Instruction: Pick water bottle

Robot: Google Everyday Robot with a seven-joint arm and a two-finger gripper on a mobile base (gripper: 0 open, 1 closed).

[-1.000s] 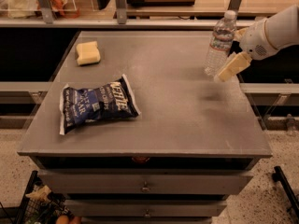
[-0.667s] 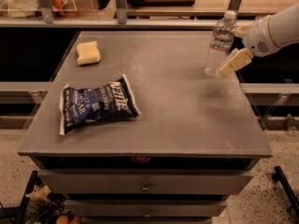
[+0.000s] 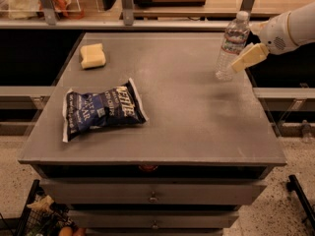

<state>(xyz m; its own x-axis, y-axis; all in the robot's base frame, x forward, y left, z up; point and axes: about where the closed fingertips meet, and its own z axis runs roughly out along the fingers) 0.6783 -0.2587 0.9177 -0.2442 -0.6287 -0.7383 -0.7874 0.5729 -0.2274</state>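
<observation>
The water bottle [image 3: 231,43] is clear with a white cap. It stands near the table's far right edge, leaning a little. My gripper [image 3: 242,47] reaches in from the right on a white arm [image 3: 290,28] and is open, level with the bottle's middle. Its cream near finger [image 3: 248,57] lies against the bottle's right side. The far finger is also to the right of the bottle. The bottle's base rests on the table.
A grey table [image 3: 197,132] with drawers below carries a dark blue chip bag [image 3: 101,111] at left front and a yellow sponge [image 3: 92,56] at far left. A counter rail [image 3: 147,23] runs behind the table. The table's right edge is just beneath the arm.
The gripper's near finger has moved up and slightly right along the bottle's side. The bottle, the bag and the sponge have stayed where they were.
</observation>
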